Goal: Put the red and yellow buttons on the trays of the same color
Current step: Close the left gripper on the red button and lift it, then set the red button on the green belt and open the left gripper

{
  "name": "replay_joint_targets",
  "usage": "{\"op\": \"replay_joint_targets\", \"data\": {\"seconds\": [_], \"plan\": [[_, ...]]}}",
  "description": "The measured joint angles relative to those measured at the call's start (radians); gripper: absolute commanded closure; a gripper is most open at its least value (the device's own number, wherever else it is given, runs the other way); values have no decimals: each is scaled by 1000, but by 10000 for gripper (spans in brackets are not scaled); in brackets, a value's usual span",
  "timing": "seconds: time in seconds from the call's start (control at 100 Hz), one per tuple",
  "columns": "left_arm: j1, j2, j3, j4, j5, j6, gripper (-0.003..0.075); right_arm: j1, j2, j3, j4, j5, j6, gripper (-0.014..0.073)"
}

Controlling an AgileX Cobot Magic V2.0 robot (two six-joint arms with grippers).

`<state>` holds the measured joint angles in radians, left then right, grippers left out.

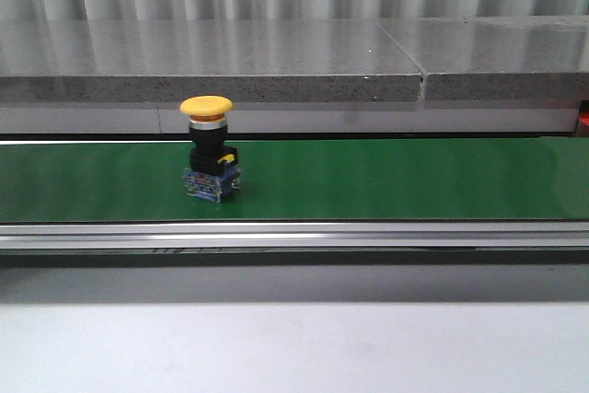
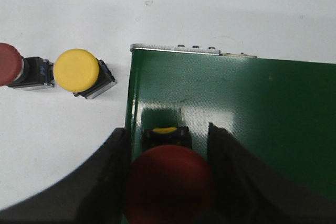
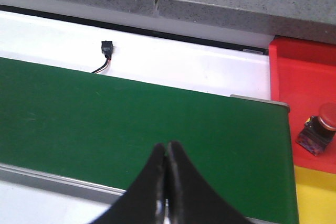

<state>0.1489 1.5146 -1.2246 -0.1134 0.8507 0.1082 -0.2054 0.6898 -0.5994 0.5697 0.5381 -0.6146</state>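
The left arm's black two-fingered gripper (image 2: 169, 182) stands spread, and a red mushroom-head push button (image 2: 169, 182) sits between its fingers (image 2: 107, 177). The fingers appear to press the button's sides, though the contact itself is hard to make out this close to the lens. Just beyond the red cap shows the black body of the button with a small yellow tab. All this hangs over the end of the dark green conveyor belt (image 2: 236, 108), whose metal end bar with small screws (image 2: 181, 49) borders the white tabletop (image 2: 210, 9).

On that white surface beside the belt's end lie two more switches: a yellow mushroom-head push button (image 2: 76, 70) on a grey-black base, and next to it another red push button (image 2: 9, 65), lying on its side and partly cut off by the frame edge.

The right arm's black gripper (image 3: 166, 179) has its fingertips pressed together with nothing between them. It hovers above the same belt near its other end. Past that end sits a red plastic tray (image 3: 299, 72) holding a red-capped push button with a blue-purple base (image 3: 318, 134), and adjoining it a yellow plastic tray (image 3: 315, 195). A small black connector with thin wires (image 3: 106, 49) lies on the white strip behind the belt.

In the front view, a yellow-capped push button with a black body and blue base (image 1: 209, 149) stands upright on the green belt, left of centre, before a grey stone ledge (image 1: 276, 66).
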Motion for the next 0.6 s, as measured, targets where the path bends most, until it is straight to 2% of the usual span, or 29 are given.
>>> {"op": "replay_joint_targets", "data": {"seconds": [0.26,0.33,0.43,0.49,0.6], "plan": [[0,73,0,2,0,20,736,0,0,0,0,0,0,664],[0,79,0,2,0,31,697,0,0,0,0,0,0,664],[-1,80,0,2,0,38,547,0,0,0,0,0,0,664],[-7,81,0,2,0,44,381,0,0,0,0,0,0,664],[-26,81,0,2,0,54,129,0,0,0,0,0,0,664]]}}
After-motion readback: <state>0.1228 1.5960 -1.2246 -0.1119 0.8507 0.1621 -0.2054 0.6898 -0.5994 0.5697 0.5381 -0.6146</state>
